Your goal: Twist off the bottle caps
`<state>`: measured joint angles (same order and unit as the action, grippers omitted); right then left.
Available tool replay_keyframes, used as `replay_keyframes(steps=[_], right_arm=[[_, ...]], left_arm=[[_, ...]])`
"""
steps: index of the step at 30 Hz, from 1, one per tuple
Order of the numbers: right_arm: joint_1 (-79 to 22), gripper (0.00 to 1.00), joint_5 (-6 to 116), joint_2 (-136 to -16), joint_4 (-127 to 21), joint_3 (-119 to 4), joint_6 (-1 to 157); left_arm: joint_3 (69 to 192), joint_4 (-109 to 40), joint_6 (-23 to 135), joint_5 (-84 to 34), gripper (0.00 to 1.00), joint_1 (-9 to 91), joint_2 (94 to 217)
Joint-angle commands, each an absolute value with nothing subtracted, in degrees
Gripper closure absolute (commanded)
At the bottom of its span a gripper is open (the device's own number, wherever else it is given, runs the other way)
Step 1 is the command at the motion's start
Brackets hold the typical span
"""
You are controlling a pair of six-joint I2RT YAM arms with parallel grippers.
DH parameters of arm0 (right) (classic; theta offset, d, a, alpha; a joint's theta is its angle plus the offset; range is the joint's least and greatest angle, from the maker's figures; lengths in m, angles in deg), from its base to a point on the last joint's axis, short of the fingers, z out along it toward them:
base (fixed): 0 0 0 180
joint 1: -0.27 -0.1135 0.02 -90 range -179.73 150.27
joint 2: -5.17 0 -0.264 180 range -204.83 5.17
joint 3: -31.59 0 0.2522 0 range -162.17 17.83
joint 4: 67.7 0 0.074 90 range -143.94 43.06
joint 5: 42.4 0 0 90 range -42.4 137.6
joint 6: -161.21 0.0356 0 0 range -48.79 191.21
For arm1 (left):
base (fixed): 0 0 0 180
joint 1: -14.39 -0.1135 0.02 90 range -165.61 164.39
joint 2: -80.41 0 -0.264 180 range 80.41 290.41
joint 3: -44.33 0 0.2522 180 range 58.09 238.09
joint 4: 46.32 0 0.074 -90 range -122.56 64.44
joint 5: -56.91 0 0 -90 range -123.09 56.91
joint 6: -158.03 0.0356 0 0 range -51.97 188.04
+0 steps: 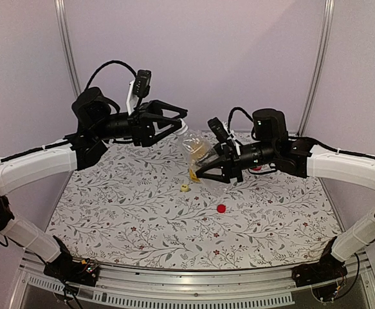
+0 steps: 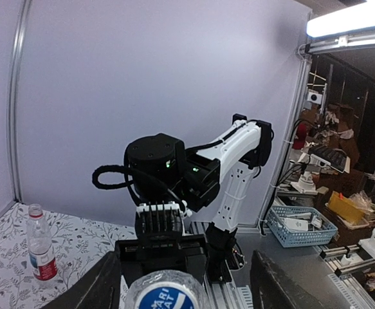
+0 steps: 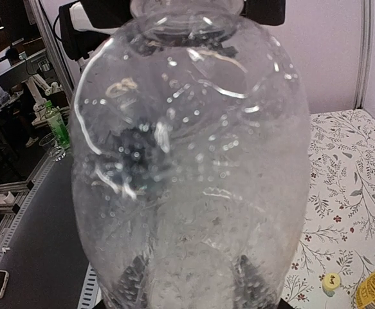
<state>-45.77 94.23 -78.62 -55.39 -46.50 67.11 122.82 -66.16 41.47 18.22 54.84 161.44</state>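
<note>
Two caps lie loose on the floral-print tabletop (image 1: pixel 110 212): the yellow cap (image 1: pixel 185 188) at centre, the red cap (image 1: pixel 221 208) just lower right of it. The blue cap (image 2: pixel 168 297), its white lettering cropped and unreadable, sits bottom centre between the left gripper (image 1: pixel 182 120) fingers (image 2: pixel 97 286), which stand apart. The right gripper (image 1: pixel 206 164) fingers are clamped on the clear bottle (image 1: pixel 197 151). The red-labelled bottle (image 2: pixel 40 248) stands lower left, print too small to read. Lilac walls (image 1: pixel 238 51), aluminium posts (image 1: pixel 65 45).
</note>
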Motion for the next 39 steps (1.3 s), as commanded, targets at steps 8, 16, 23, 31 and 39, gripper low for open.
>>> replay_keyframes(steps=[8, 16, 23, 31, 39], right_arm=[[-45.1, 0.73, 97.6, -79.4, -57.5, -48.4, 68.6], [-44.9, 0.73, 96.5, -79.3, -57.6, -48.4, 68.8], [-44.8, 0.73, 88.3, -78.6, -56.3, -49.0, 69.8], [-45.3, 0.74, 59.1, -78.7, -50.8, -51.3, 65.7], [-48.4, 0.74, 41.7, -79.9, -53.5, -51.3, 60.9]], left_arm=[[123.8, -67.8, 42.0, 21.1, 0.47, 55.3, 162.6], [123.7, -67.9, 41.8, 20.9, 0.58, 55.6, 162.8], [124.1, -65.8, 40.9, 17.7, 0.78, 56.3, 162.6], [133.7, -40.9, 38.4, -14.9, 0.83, 62.2, 163.8], [139.9, -34.0, 29.7, -21.6, 0.77, 63.4, 169.8]])
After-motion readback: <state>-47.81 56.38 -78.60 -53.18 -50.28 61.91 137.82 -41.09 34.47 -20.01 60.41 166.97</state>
